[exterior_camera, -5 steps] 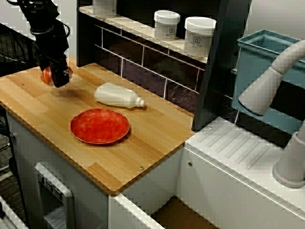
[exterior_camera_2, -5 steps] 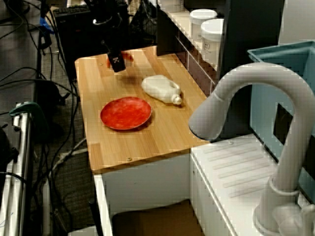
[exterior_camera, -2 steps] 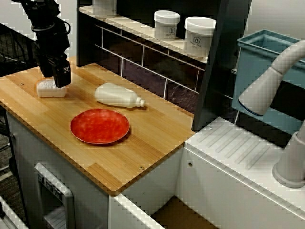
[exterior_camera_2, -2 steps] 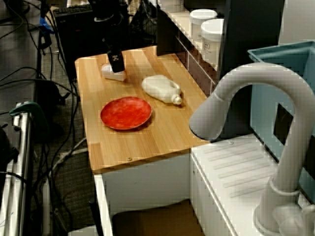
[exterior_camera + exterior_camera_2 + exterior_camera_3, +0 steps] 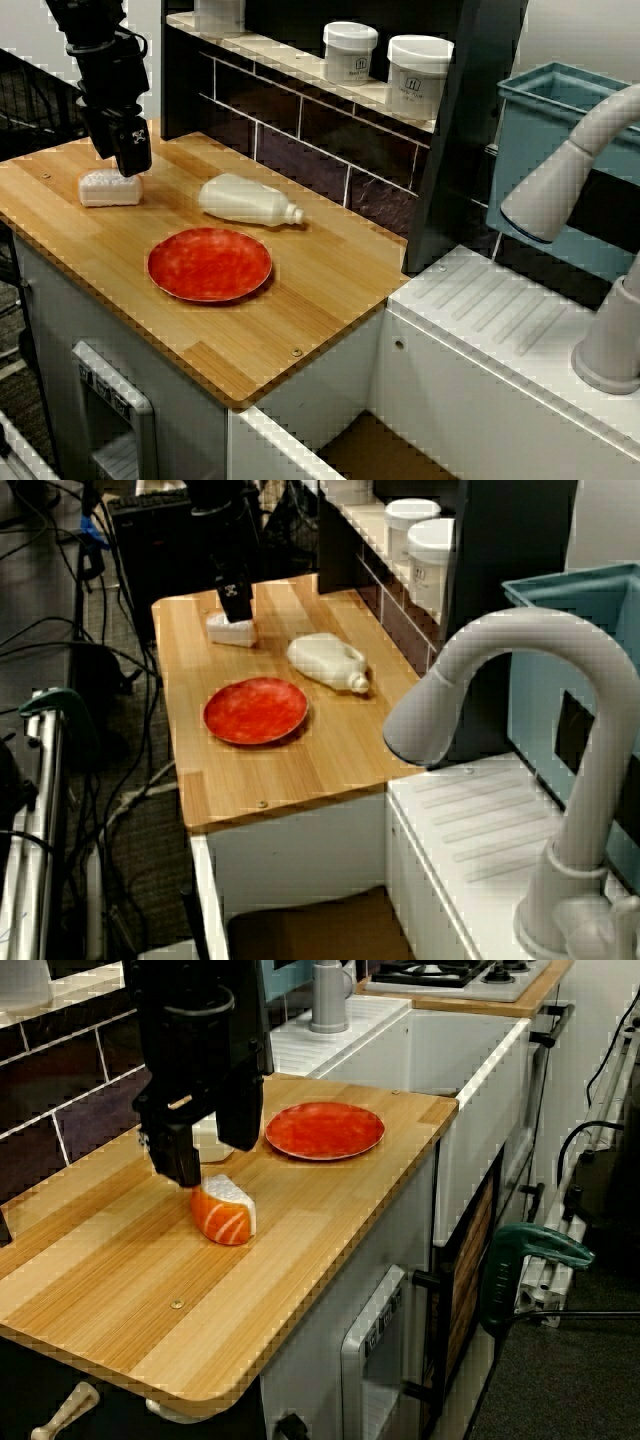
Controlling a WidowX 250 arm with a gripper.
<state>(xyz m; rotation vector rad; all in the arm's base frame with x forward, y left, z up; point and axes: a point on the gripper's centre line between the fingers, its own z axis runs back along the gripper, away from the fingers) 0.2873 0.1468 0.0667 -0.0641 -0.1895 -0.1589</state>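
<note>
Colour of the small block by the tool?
The block is orange with pale stripes on one side, white on the other; clearest in the close side view.

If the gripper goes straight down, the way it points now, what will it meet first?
Probably the salmon sushi piece, lying just under the open gripper on the wooden counter. Depth is unclear; it may only graze the piece's edge.

A wooden surface [image 5: 300,290] is seen carrying three things. A salmon sushi piece [image 5: 224,1210] is laid near one end, a white bottle [image 5: 247,200] is laid on its side close to the tiled back wall, and a red plate [image 5: 209,264] is set just in front of the bottle, all three being kept apart. On the shelf [image 5: 300,82] behind, two white jars [image 5: 350,50] are stood upright side by side.
</note>
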